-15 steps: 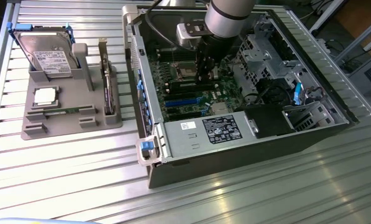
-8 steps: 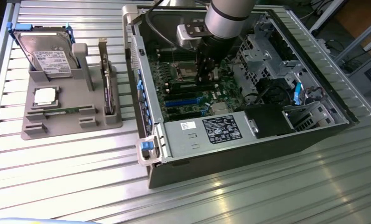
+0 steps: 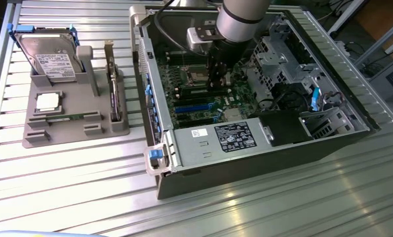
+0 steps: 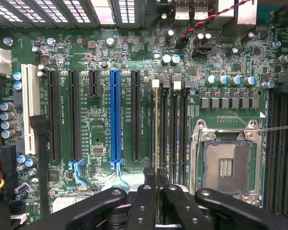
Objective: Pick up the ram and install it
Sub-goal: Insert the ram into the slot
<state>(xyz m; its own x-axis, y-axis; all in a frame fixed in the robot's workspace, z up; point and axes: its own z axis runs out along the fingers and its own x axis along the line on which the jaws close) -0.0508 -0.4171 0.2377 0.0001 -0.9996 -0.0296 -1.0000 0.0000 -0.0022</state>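
My gripper (image 4: 156,194) is shut on the ram (image 4: 156,139), a thin green stick seen edge-on and running straight out from between the fingers (image 4: 144,203). The ram hangs in line over the first of the black memory slots (image 4: 175,129), beside the slot's white latch (image 4: 155,83); whether it touches the slot I cannot tell. In the exterior view the arm reaches down into the open computer case (image 3: 183,150), with the gripper (image 3: 219,74) just above the motherboard (image 3: 196,106).
An open processor socket (image 4: 228,165) lies beside the memory slots, a blue card slot (image 4: 115,115) on the other side. At the exterior view's left, a grey holder (image 3: 32,136) carries a hard drive (image 3: 52,57), a silver processor chip (image 3: 48,101) and a dark card (image 3: 114,94).
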